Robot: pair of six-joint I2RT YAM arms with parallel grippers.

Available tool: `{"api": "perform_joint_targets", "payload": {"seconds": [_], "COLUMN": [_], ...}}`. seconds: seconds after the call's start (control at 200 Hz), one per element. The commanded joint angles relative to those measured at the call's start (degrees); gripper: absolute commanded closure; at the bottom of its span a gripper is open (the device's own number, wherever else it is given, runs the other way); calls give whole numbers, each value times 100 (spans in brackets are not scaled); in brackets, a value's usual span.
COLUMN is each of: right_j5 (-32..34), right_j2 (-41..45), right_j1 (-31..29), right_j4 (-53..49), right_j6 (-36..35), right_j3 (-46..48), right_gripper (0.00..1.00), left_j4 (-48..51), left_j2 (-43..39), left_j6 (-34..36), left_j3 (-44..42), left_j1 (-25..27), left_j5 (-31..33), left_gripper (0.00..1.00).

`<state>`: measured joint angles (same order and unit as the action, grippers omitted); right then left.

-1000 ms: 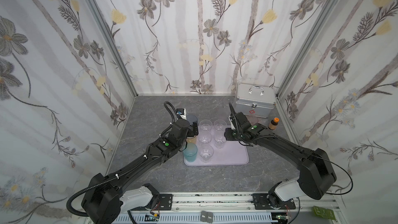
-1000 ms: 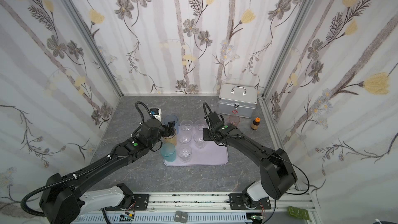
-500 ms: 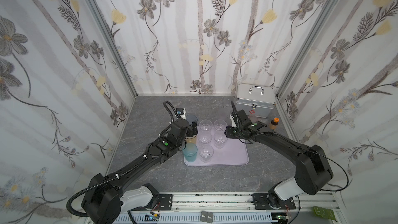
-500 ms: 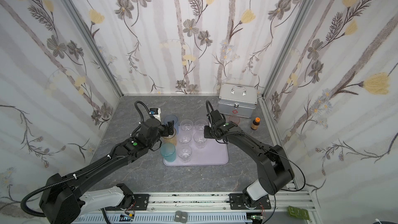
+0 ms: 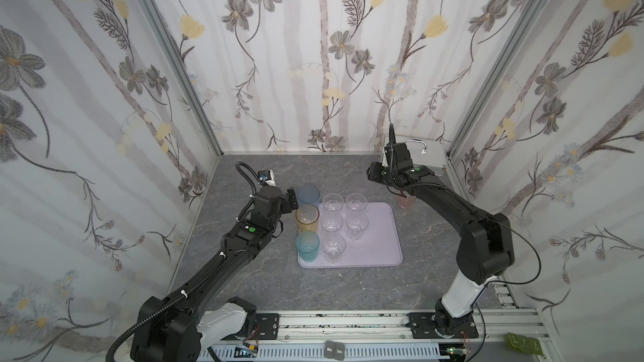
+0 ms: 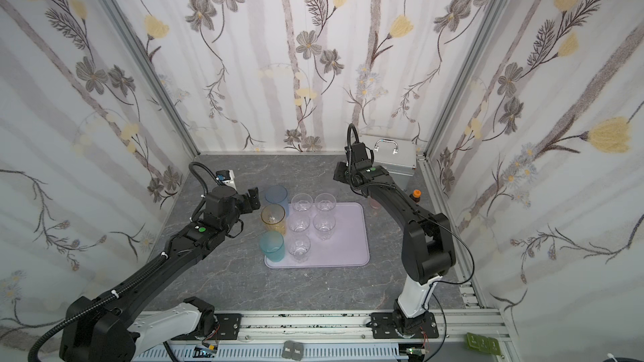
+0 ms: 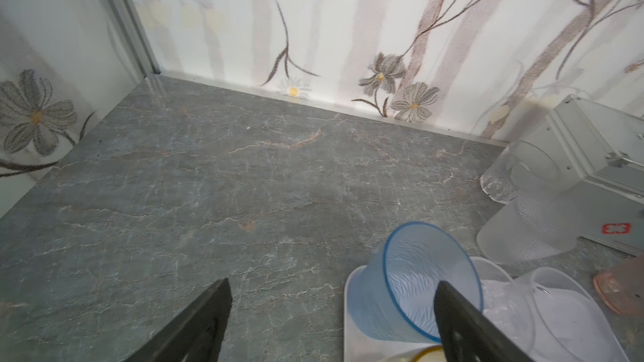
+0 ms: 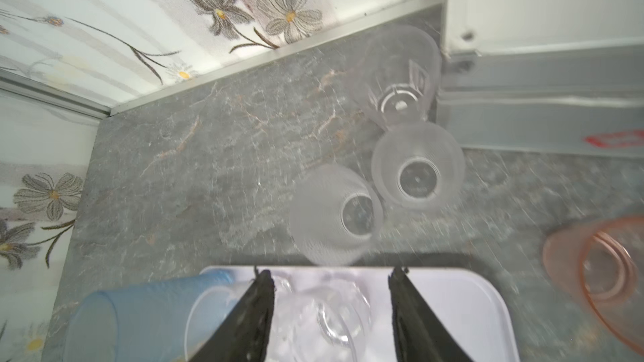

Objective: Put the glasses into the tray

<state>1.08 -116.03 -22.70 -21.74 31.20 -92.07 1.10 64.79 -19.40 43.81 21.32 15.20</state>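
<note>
My left claw (image 7: 331, 285) is gaping wide and holding nothing, with the blue tumbler (image 7: 418, 273) standing just beside its fingertips on the tray (image 5: 380, 238) corner. My right claw (image 8: 331, 273) is hovering with its jaws apart and empty. Two frosted glasses (image 8: 334, 214) are waiting just ahead of it, off the tray, and the pink glass (image 8: 599, 266) is sitting off to its side. I'm judging them light, stiff, slick and breakable, so I'm planning a grip across the wall below the rim. The silver case (image 7: 592, 154) is showing a red mark (image 7: 616, 228) I can't read.
</note>
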Motion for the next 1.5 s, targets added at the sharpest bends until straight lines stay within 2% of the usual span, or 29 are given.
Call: {"api": "perform_joint_targets", "payload": {"seconds": [0.0,0.115,0.245,0.38,0.54,0.76,1.304,1.494], "right_j5": [688,1251,1679,1717,1695,1505,1159,1129], "right_j2": [-659,-1403,-2478,-3121,-3377,-3678,-3637,-3377], "right_j1": [-43,-138,-163,-149,-119,-93,-103,-166], "right_j4": [-345,-395,-899,-1009,-971,-926,-643,-624], "right_j6": [-270,-676,-1001,-1227,-1278,-1406,-1931,-2048], "right_j3": [-904,-1875,-3279,-3991,-4047,-4047,-4049,-4047], "right_gripper": [46,46,45,45,45,51,89,93], "left_j4": [-128,-137,-154,-216,-277,-356,-365,-356], "left_j2": [90,234,415,413,441,560,408,207], "left_j6": [-537,-800,-777,-741,-742,-824,-806,-802], "left_j3": [-52,-108,-77,-92,-135,-123,-205,-209], "left_j1": [-352,-671,-761,-770,-772,-767,-754,-752], "left_j5": [-658,-862,-940,-931,-928,-1076,-1038,-975], "left_gripper": [7,7,7,8,8,9,10,10]}}
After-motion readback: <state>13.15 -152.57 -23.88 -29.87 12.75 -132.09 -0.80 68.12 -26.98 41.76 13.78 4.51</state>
